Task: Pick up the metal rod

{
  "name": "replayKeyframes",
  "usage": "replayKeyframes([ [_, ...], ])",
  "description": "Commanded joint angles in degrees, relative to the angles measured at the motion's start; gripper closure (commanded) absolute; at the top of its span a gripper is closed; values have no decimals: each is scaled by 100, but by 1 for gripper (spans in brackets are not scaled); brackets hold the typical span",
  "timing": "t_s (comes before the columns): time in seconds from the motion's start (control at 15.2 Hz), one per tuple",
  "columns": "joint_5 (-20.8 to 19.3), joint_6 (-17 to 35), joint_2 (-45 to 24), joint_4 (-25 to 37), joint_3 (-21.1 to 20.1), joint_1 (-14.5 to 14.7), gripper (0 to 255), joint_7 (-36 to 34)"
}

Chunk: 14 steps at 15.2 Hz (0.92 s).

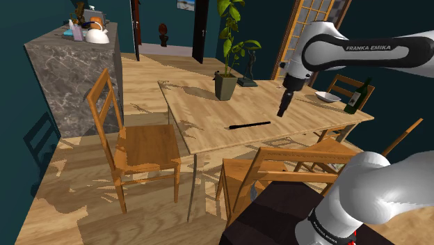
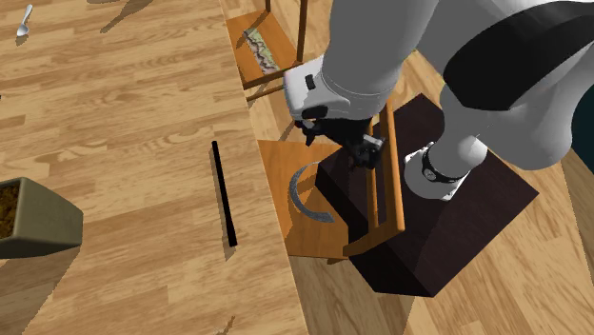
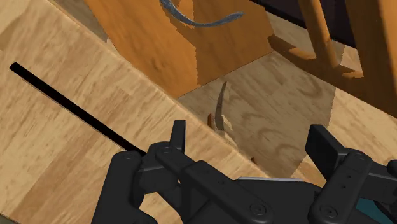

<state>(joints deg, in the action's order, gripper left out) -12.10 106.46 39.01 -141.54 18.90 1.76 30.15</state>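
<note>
Your shoulder view sits beside and behind the stand (image 1: 271, 216), facing across the table (image 1: 209, 118) toward the potted plant (image 1: 224, 87). Your second exterior view hangs close above the table's near edge, looking almost straight down. Your wrist view looks down from nearer still. All 3 share the black rod (image 1: 249, 125) and that table edge.

Bright, sharp renders; dappled shadows cross the floor (image 1: 76, 202).

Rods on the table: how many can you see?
1. The black rod lies flat on the wooden table, along the edge nearest the stand; the open claw hangs near one end, not touching. The arm may hide part of the tabletop.
</note>
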Motion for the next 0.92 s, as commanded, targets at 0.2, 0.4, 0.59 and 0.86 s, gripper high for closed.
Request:
replayKeyframes([
  [0.2,-164,754,-902,186,798,267,0,1390],
  [0.4,-85,1165,-1551,429,1279,488,0,2269],
  [0.59,185,1544,-2294,752,1743,747,0,3222],
  [0.86,924,1944,-3446,1302,2254,1050,0,4665],
])
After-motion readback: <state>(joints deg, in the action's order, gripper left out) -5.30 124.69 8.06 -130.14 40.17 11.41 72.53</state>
